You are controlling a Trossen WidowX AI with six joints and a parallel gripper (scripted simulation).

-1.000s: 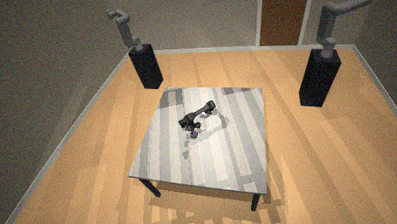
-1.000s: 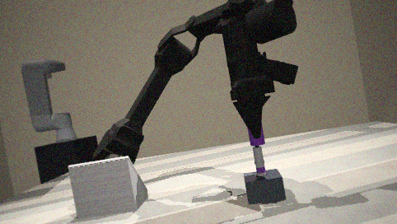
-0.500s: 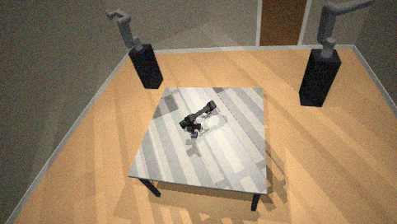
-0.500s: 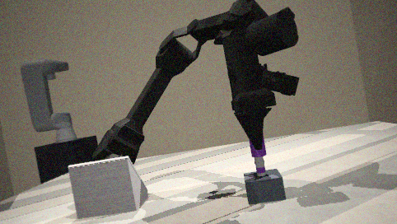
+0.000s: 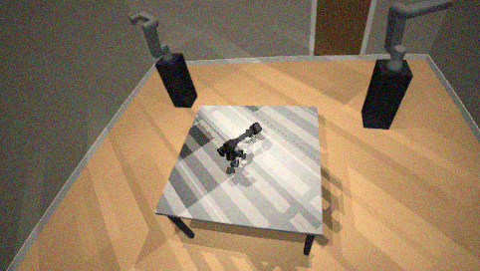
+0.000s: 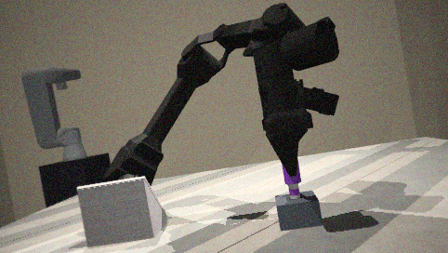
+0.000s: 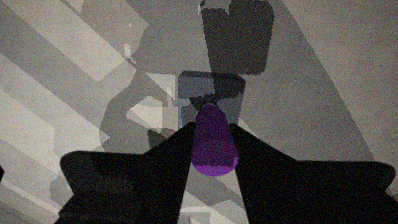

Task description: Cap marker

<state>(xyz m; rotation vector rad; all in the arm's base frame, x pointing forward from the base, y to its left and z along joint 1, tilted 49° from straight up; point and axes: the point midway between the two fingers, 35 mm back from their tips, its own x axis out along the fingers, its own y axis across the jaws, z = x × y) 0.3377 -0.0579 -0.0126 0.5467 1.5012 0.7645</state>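
The marker is standing upright in its holder, directly below your hand, and here's your big black arm arching over the table! Your gripper has the purple cap pinched between its fingers, above the blue-grey holder block. Beneath your fingertips, the cap sits over the marker's upper part, a short pale stretch and purple band showing below it!

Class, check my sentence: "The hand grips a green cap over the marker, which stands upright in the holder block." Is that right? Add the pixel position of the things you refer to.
Not quite: the exterior view shows that the cap (image 6: 292, 175) (image 7: 215, 142) is purple, not green. The hand (image 6: 291, 171) (image 7: 211, 127) does grip it over the marker (image 6: 294, 191), which stands upright in the holder block (image 6: 299, 215) (image 7: 192, 87).
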